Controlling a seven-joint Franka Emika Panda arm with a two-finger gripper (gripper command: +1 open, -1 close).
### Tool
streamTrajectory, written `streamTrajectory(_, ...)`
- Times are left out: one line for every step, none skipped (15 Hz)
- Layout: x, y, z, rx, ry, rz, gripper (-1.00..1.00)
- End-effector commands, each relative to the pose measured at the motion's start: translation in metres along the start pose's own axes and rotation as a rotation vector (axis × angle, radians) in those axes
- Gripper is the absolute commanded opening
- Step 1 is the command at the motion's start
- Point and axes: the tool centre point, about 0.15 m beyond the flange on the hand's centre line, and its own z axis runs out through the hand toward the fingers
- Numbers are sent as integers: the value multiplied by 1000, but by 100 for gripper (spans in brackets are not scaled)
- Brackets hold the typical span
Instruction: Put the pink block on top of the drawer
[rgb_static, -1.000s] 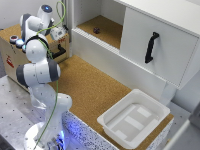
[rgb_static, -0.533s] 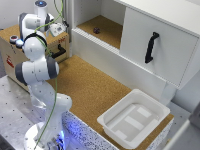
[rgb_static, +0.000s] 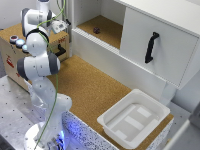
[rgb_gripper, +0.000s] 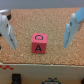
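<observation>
Jaws spread, the gripper (rgb_gripper: 41, 31) hangs over the block (rgb_gripper: 40, 43) resting on the drawer (rgb_static: 15, 49); placement looks done, so retreating is next

block (rgb_gripper: 40, 43) on drawer (rgb_static: 15, 46); gripper (rgb_gripper: 40, 31) above

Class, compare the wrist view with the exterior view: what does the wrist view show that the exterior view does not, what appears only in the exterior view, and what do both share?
Only the wrist view shows the pink cube block with dark letters, lying on cork between the open pincer fingers, untouched. Only the exterior view shows the white plastic tray and the large white cabinet door with its long black handle. Both share the speckled brown cork surface.
</observation>
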Motion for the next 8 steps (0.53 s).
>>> streamTrajectory(-19, 22, -9, -4, 27, 171, 100)
streamTrajectory(-27, 27, -13, -10, 33, 227, 100)
streamTrajectory(-34, 29, -18, -17, 35, 269, 100)
streamTrajectory(-39, 30, -20, -31, 25, 293, 100)
streamTrajectory(-45, 32, -24, -29, 24, 321, 100)
streamTrajectory(-49, 31, -27, -53, 4, 333, 100)
streamTrajectory(-51, 27, -32, -66, -15, 328, 100)
streamTrajectory(-51, 24, -39, -71, -24, 315, 100)
